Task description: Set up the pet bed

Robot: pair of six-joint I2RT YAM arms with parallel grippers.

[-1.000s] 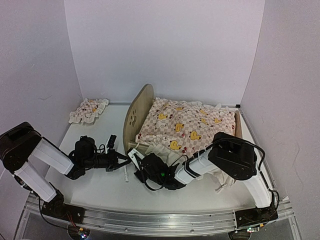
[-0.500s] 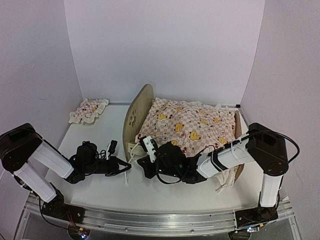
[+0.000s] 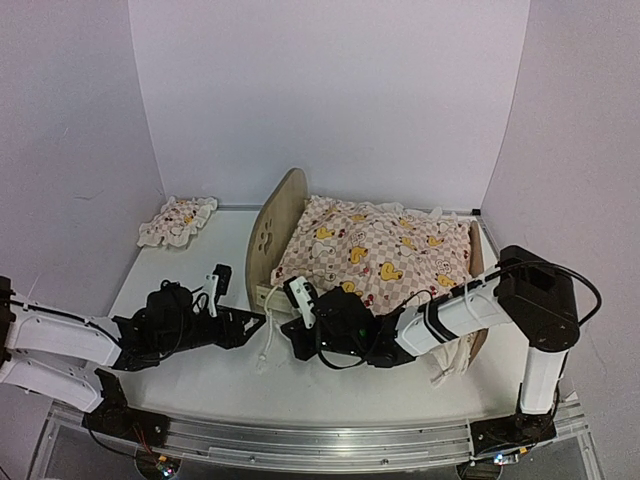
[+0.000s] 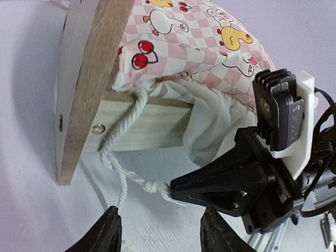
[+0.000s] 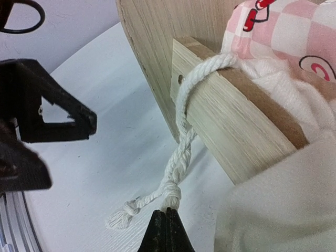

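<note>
The pet bed [image 3: 272, 228] sits centre-right on the table [image 3: 190, 375], with the headboard [image 4: 86, 79] at the end nearer the left arm and the paw cutout facing left. A pink duck-print cover [image 3: 385, 250] is draped over the frame, and its white lining spills over the near side rail [image 4: 152, 128]. The matching pillow [image 3: 178, 220] is well apart, at the far left corner of the table. A white cord [image 5: 181, 142] comes out from under the cover, goes over the rail right at the headboard joint, and hangs twisted down toward the table. The right gripper [image 5: 167, 214] is low by the table just in front of that corner, jaws pressed together and pinching the cord at its knot [image 5: 170, 193]. A short frayed tail lies on the table beside the knot. The left gripper [image 4: 161, 232] faces it from the left, with the tips near each other but apart. Its jaws are spread and nothing is clamped between them. In the left wrist view the cord runs down just beside one of its fingers [image 4: 107, 233]; I can't tell whether it touches.
</note>
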